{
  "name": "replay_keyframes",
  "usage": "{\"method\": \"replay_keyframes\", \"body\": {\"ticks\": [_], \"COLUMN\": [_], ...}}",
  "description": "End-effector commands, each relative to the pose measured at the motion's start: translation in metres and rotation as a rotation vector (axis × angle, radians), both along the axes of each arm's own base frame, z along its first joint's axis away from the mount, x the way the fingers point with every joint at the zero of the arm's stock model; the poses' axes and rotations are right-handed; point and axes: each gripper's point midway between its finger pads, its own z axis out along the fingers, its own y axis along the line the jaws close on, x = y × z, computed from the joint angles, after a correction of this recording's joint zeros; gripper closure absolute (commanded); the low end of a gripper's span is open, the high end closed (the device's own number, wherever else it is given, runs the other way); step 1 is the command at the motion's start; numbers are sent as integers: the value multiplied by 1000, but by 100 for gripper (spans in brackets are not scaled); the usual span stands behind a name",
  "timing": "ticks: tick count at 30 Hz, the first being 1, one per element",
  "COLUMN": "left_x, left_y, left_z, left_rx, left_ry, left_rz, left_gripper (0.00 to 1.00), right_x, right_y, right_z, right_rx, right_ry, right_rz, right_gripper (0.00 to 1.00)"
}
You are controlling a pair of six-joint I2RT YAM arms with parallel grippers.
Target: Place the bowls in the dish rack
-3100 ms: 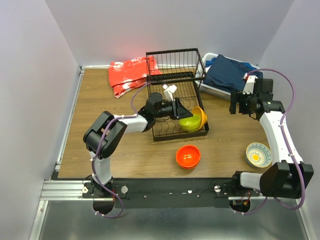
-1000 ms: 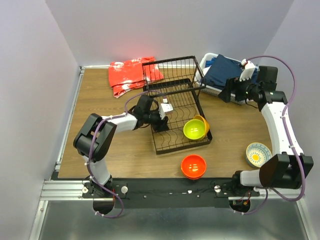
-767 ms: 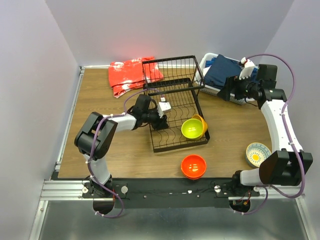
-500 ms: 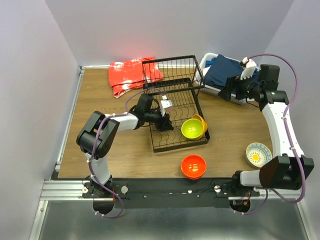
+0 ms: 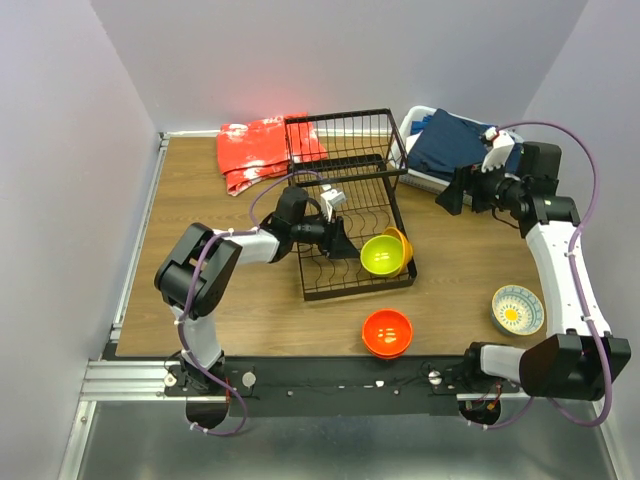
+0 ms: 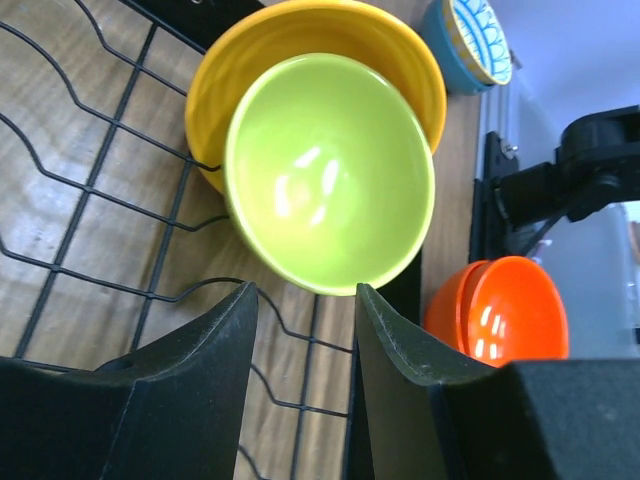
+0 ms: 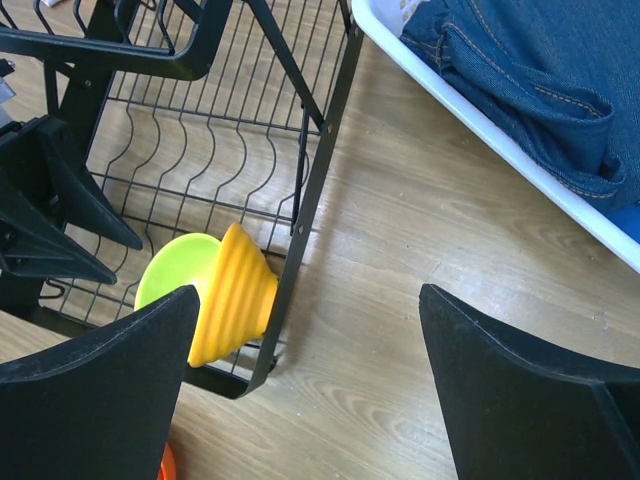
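The black wire dish rack (image 5: 352, 291) stands mid-table. The lime green bowl (image 5: 383, 255) and the yellow-orange bowl (image 5: 403, 243) lean on edge, nested, in its near right corner. My left gripper (image 5: 343, 240) is inside the rack just left of the green bowl (image 6: 330, 185), open and empty (image 6: 305, 300). The red-orange bowl (image 5: 387, 332) lies on the table in front of the rack. The white bowl with blue pattern (image 5: 517, 309) lies at the near right. My right gripper (image 5: 447, 196) hovers right of the rack, open wide and empty (image 7: 310, 300), over bare wood beside the yellow-orange bowl (image 7: 240, 290).
A white plastic basket (image 5: 416, 178) with blue cloth (image 5: 455, 145) stands at the back right, close to the rack; its rim shows in the right wrist view (image 7: 470, 110). A red cloth (image 5: 262, 150) lies at the back left.
The rack has turned and shifted a little. My left gripper drew back from the green bowl, then moved right toward it again. My right gripper rose toward the basket, then tilted down and left.
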Motion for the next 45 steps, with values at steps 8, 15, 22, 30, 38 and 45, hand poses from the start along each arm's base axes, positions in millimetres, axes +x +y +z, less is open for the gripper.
{"method": "replay_keyframes", "body": {"ticks": [8, 15, 22, 30, 38, 45], "left_x": [-15, -26, -48, -101, -113, -75], "left_y": [12, 21, 34, 50, 41, 28], "left_z": [12, 12, 15, 19, 23, 28], "left_rx": [-46, -34, 21, 89, 293, 377], "left_ry": [125, 48, 65, -47, -531, -783], "left_rz": [57, 40, 18, -72, -250, -327], "left_gripper": [48, 48, 48, 48, 48, 48], "right_x": [-13, -21, -27, -25, -27, -30], "right_y": [2, 4, 5, 6, 6, 5], "right_z": [-3, -10, -10, -8, 1, 9], "right_rx": [18, 24, 23, 22, 26, 23], "right_ry": [-10, -2, 5, 0, -23, -51], "right_rz": [1, 0, 6, 17, 15, 3], "right_gripper": [1, 1, 1, 1, 1, 1]}}
